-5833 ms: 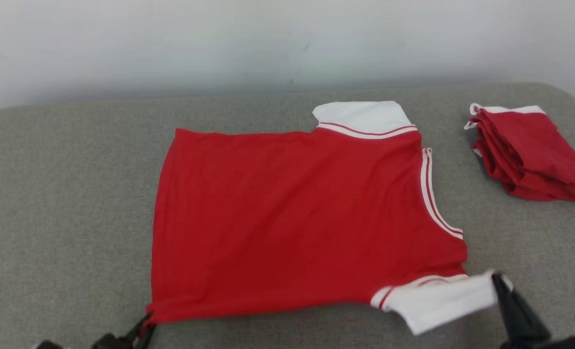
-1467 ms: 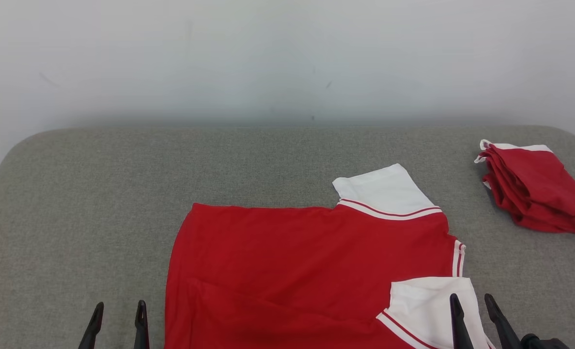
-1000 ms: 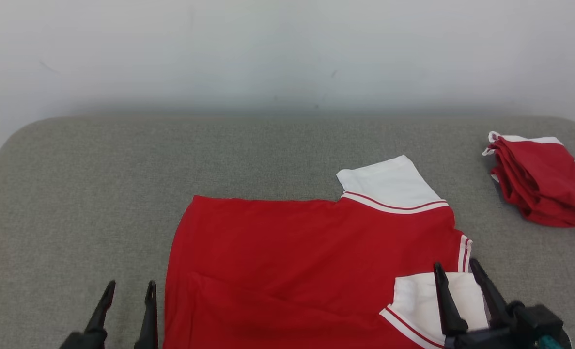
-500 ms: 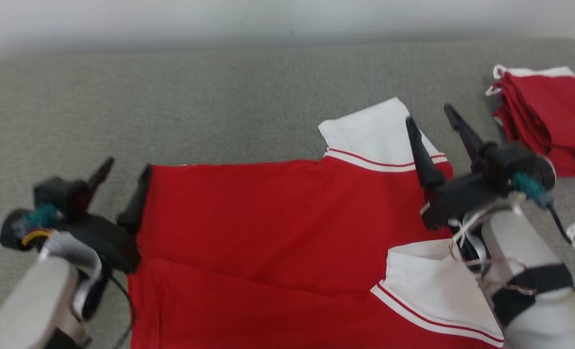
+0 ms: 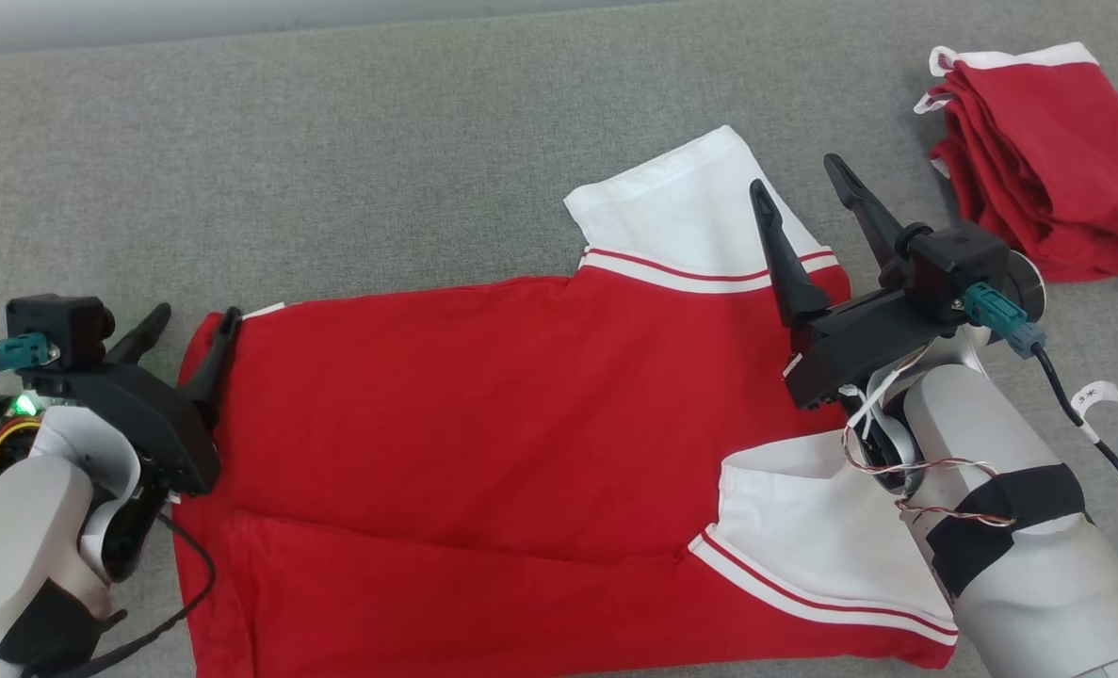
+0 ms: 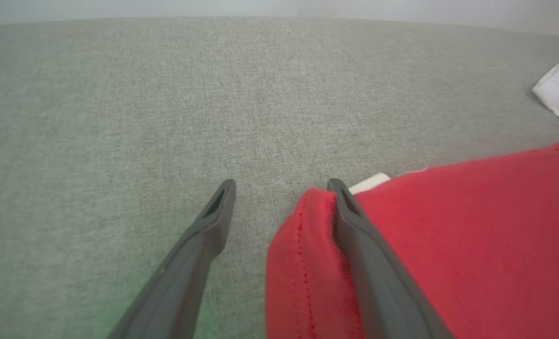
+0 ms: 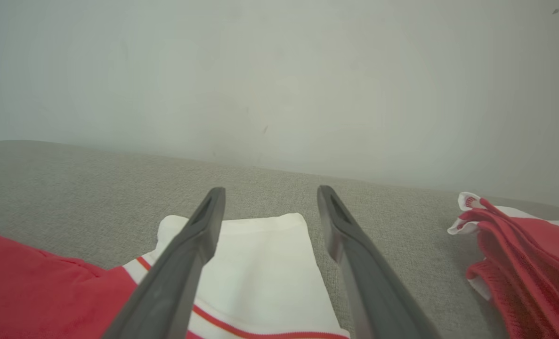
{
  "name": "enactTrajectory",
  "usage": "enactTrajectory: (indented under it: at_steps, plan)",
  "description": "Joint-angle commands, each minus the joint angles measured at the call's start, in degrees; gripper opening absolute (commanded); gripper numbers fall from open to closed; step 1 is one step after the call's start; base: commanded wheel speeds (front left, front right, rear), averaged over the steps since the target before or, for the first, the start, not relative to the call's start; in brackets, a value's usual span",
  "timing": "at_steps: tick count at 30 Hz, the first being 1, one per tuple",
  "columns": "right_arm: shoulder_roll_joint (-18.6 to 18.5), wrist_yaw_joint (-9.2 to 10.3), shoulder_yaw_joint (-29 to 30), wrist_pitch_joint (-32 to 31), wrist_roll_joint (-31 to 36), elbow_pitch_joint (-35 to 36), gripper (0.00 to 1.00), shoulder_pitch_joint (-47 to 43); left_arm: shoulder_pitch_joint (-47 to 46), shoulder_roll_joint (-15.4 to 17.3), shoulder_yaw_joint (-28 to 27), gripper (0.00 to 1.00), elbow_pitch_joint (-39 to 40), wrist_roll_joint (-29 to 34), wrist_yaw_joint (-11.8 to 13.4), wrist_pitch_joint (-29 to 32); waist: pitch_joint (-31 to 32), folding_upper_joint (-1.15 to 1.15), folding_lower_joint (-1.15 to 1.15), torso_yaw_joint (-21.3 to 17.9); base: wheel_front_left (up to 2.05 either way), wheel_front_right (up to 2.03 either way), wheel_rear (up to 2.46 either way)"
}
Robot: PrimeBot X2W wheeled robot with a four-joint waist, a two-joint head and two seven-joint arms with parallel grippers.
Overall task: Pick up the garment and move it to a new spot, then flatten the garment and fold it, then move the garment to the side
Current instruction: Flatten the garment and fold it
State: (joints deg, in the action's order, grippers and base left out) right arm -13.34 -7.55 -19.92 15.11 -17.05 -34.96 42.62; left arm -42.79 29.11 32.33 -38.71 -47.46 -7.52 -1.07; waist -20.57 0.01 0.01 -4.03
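Red garment [image 5: 483, 414] spread across the middle of the grey padded surface [image 5: 332, 141], near edge already turned up over the body, near sleeve [image 5: 803, 527] lying white on red at 5 o'clock.

Up from the bottom edge of the head view and out to the cloth's far side: both arms, with the head camera tipped down after them.

At 9 o'clock, left gripper [image 5: 196, 313], jaws spread wide, straddling the far hem corner. In the left wrist view, one finger resting on the red cloth, the other over bare grey.

At 2 o'clock, right gripper [image 5: 796, 174], equally wide open with nothing between its fingers, poised over the far sleeve [image 5: 681, 212]. No contact with the white cloth.

Further out at 2 o'clock, well apart, a folded red stack [image 5: 1029, 160].

Read for the task: first fold apparently laid, second being set up from the far edge. Likely needed next: a lower reach on the right side, then a pinch at both far corners before any pull toward 6 o'clock. Risk: a one-layer grab at the left corner, or a sleeve slipping loose and skewing the fold.
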Motion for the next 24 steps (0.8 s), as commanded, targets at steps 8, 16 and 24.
enactTrajectory:
  at_steps: [8,16,24]
  plan:
    - [0.3,0.16,0.9,0.0,0.3,0.16,1.0,-0.94,0.93,0.67,2.05,1.0,-2.36,-6.02,0.1,2.33,1.5,-0.01,-0.01,0.24,0.0,0.0,0.0]
    - [0.25,0.16,-0.5,0.01,0.05,-0.59,1.0,0.6,1.21,-0.83,3.59,1.0,-3.27,-10.38,0.09,2.52,0.64,-0.01,-0.01,0.16,0.0,0.0,0.0]
    - [-0.59,0.16,-1.34,0.01,-0.29,-2.5,1.0,2.17,1.31,-3.69,6.2,0.0,-3.38,-13.79,-0.08,3.05,-0.17,-0.01,-0.01,0.4,0.0,0.0,0.0]
